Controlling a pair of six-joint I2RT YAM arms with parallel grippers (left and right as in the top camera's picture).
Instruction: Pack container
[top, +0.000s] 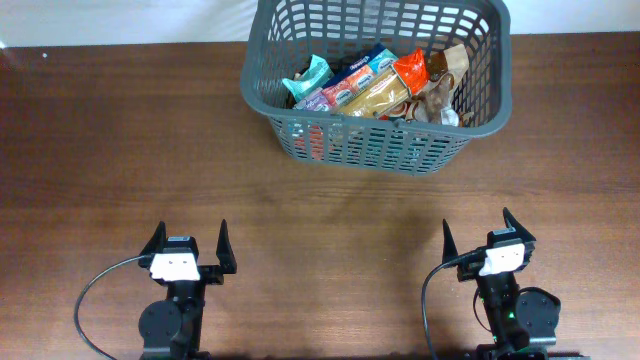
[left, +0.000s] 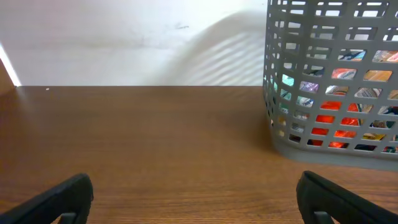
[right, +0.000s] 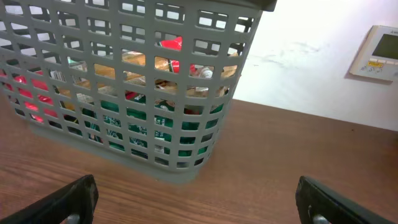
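The dark grey lattice basket (top: 385, 140) stands at the far middle-right of the wooden table and holds several snack packets (top: 370, 88). It also shows in the left wrist view (left: 323, 146) at the right and in the right wrist view (right: 118, 93) at the left, packets visible through the slots. My left gripper (top: 190, 247) is open and empty near the front edge, well short of the basket. My right gripper (top: 487, 238) is open and empty at the front right. Both show only bare wood between their fingers (left: 193, 202) (right: 196, 202).
The brown wooden table (top: 120, 150) runs to a white wall at the back. A white wall controller (right: 380, 51) hangs at the right in the right wrist view. Black cables loop beside each arm base (top: 90, 300).
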